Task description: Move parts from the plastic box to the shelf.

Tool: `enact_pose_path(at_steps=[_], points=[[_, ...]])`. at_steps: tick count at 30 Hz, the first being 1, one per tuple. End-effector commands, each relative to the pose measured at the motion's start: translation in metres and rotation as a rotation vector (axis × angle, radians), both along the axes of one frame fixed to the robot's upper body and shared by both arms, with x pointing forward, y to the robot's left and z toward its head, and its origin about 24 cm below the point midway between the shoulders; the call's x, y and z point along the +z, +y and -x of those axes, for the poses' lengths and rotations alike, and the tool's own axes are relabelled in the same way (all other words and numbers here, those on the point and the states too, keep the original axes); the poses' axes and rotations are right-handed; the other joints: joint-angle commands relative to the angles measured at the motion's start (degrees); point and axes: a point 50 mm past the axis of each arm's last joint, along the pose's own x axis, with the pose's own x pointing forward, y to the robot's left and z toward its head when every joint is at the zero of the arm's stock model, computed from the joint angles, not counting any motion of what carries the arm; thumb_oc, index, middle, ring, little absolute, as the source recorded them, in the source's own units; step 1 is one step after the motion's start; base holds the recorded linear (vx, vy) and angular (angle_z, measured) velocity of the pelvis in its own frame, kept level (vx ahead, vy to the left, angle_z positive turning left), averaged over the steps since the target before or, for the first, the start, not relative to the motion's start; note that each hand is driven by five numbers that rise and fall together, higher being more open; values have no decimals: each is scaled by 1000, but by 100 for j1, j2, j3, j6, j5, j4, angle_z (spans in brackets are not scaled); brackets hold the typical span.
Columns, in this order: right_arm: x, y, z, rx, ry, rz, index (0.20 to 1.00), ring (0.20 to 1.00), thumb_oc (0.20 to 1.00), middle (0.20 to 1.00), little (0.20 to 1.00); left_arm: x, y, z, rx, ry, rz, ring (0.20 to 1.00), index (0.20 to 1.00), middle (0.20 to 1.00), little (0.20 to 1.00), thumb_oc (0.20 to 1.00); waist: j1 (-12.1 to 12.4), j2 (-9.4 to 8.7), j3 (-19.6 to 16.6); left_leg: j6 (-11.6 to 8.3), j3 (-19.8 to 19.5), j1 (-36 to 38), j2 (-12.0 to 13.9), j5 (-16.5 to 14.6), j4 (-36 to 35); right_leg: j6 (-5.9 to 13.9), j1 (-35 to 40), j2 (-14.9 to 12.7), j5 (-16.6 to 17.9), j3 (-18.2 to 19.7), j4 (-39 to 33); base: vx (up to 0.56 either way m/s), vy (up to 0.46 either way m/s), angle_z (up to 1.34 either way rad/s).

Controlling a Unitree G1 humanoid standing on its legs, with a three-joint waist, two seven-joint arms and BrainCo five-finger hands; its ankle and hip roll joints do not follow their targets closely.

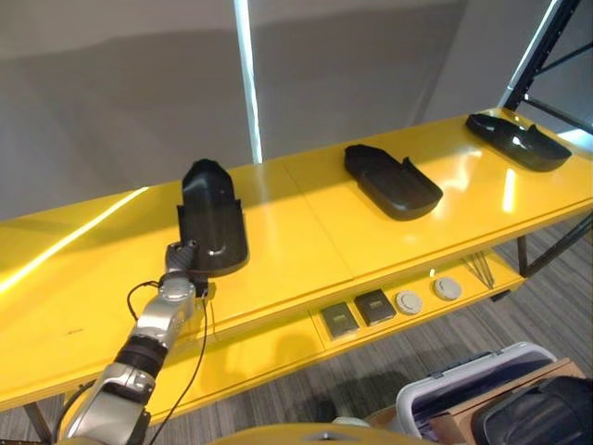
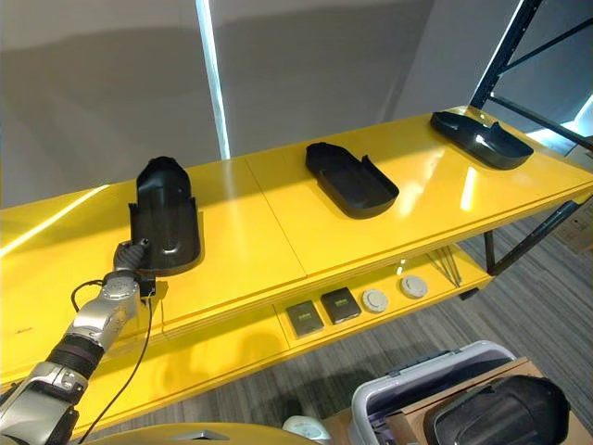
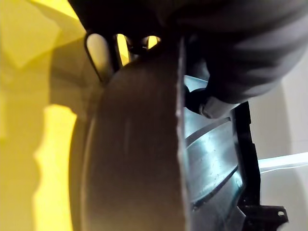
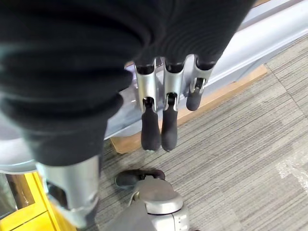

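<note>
Left hand [image 1: 182, 257] at near end of leftmost black part [image 1: 211, 221] on yellow shelf [image 1: 306, 232]; fingers hidden against part, grasp unreadable; right hand [image 4: 159, 96] hangs relaxed, empty, over carpet beside plastic box [image 2: 417, 389]; two more black parts [image 1: 393, 180] lie further right.

Grey striped carpet [image 2: 519, 306] under yellow structure. Grey wall [image 1: 120, 93] behind, bright vertical light strip [image 1: 246, 79] on it. Black metal frame [image 2: 505, 56] at far right. Brown cardboard [image 4: 226, 98] on carpet.
</note>
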Motion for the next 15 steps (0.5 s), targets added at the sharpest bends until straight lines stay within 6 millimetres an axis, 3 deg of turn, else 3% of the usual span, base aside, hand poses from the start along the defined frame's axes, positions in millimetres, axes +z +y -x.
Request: enact_pose_path(at_steps=[1,7,9,15], points=[[-8,23,-2,45,34,-58,1000,1000,1000,1000,1000,-32,-16,16,-11,127,49,200,200,200,200,200,-107,-44,183,40,-119,-465,261,-331,765,606,196,-480,-626,39,330,0,0,0],[-7,22,-2,59,36,-52,1000,1000,1000,1000,1000,-36,-18,19,-28,154,63,200,200,200,200,200,-113,-28,180,40,-118,-461,255,-334,766,609,193,-479,-629,50,330,0,0,0],[-7,22,-2,58,36,-53,1000,1000,1000,1000,1000,-38,-18,21,-32,169,72,1000,1000,1000,1000,1000,-117,-22,176,39,-111,-452,254,-336,762,607,200,-478,-631,52,327,0,0,0],[-7,21,-3,63,40,-49,1000,1000,1000,1000,1000,-44,-18,24,-17,194,95,1000,1000,1000,1000,1000,-110,-6,170,37,-122,-436,246,-339,760,610,216,-484,-636,45,324,0,0,0]])
